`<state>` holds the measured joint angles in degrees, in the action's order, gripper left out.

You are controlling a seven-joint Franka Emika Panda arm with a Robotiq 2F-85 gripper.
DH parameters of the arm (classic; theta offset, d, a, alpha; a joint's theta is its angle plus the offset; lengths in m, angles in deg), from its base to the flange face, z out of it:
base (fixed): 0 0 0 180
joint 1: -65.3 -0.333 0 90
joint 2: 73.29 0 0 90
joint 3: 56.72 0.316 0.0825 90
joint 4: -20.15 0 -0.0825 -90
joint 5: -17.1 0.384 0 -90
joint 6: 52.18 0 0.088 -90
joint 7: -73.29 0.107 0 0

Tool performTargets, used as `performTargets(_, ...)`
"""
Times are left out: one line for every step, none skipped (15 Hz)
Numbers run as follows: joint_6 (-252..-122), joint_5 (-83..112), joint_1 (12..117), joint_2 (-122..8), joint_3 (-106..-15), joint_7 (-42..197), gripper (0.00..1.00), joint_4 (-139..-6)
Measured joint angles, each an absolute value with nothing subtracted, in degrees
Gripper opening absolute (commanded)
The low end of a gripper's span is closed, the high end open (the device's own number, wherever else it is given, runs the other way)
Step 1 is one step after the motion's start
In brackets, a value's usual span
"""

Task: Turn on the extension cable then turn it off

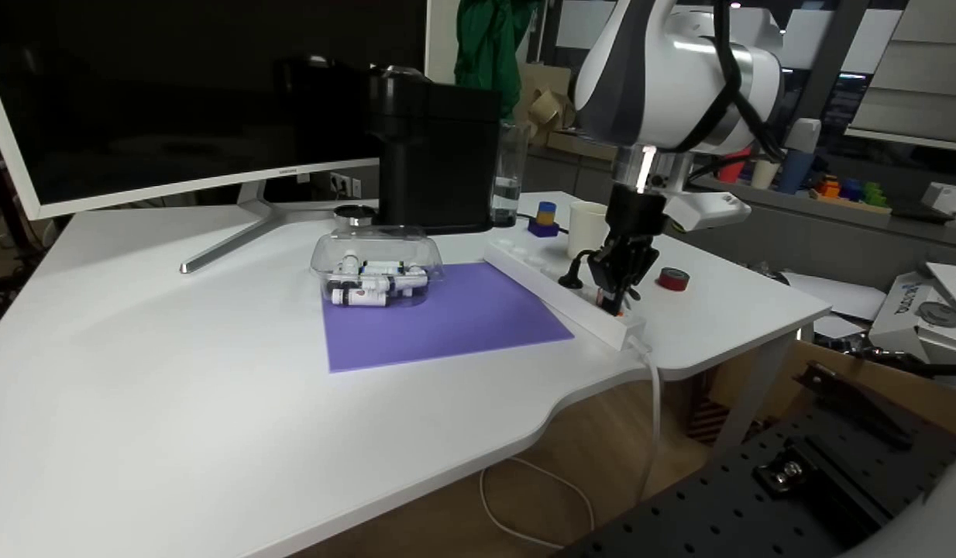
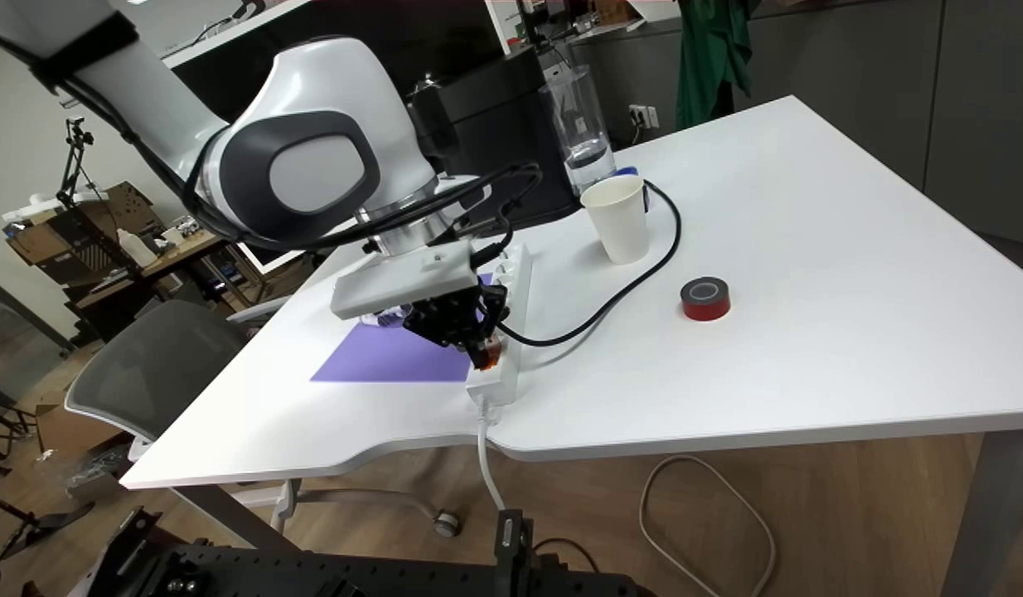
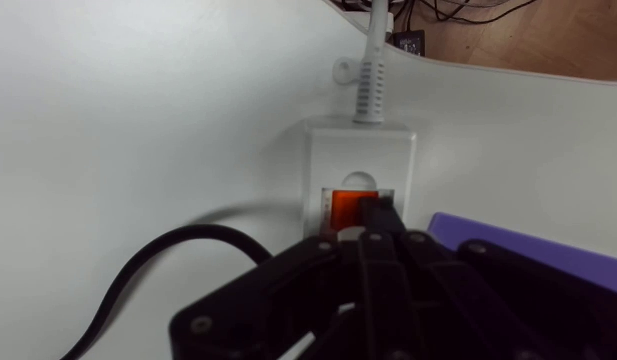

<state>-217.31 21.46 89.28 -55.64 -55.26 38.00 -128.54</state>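
- Gripper [image 3: 374,214] in the wrist view: jaws drawn narrow, no object seen between them, the tip over the right part of the orange switch [image 3: 345,210], seemingly touching it.
- Same view: the switch is set in the extension cable [image 3: 361,152], by the end where the white cord [image 3: 371,90] leaves.
- In an exterior view, the extension cable lies at the right of the table [image 1: 214,434], along the right edge of the purple mat [image 1: 439,333]; the gripper points down at its near end.
- In an exterior view, the paper cup [image 2: 618,220] stands farther back and the tape roll [image 2: 705,298] nearer, both apart from the gripper.
- Step in hand, as I judge: a press on the switch; bright orange hints at on, but which press I cannot tell.
- If the first, next calls for a slight lift, a shift left in the wrist view to the uncovered part, and a push.
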Motion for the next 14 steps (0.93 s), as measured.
performTargets(-216.59,21.44,89.17,-55.68,-55.43,38.00,0.00,-128.20)
performTargets(-215.69,21.44,89.10,-55.87,-55.59,38.00,0.00,-127.82)
performTargets(-214.65,21.44,89.03,-56.35,-55.69,38.00,0.00,-127.42)
performTargets(-213.65,21.41,88.83,-57.30,-55.77,38.00,0.00,-126.96)
performTargets(-212.36,21.38,88.46,-58.56,-55.88,38.00,0.00,-126.50)
performTargets(-211.07,21.32,87.91,-60.10,-56.05,38.00,0.00,-126.13)
performTargets(-209.82,21.22,87.04,-61.99,-56.36,38.00,0.00,-125.67)
performTargets(-208.29,20.74,85.97,-63.90,-56.79,38.07,0.00,-125.11)
performTargets(-206.71,20.28,84.85,-65.74,-57.25,38.11,0.00,-124.58)
performTargets(-204.99,19.85,83.68,-67.54,-57.76,38.13,0.00,-124.01)
performTargets(-203.08,19.39,82.60,-69.09,-58.23,38.15,0.00,-123.42)
performTargets(-200.80,19.35,81.57,-70.47,-58.67,38.15,0.01,-122.82)
performTargets(-198.43,19.36,80.68,-71.57,-59.09,38.15,0.01,-122.17)
performTargets(-196.66,19.36,79.99,-72.45,-59.43,38.15,0.01,-121.63)
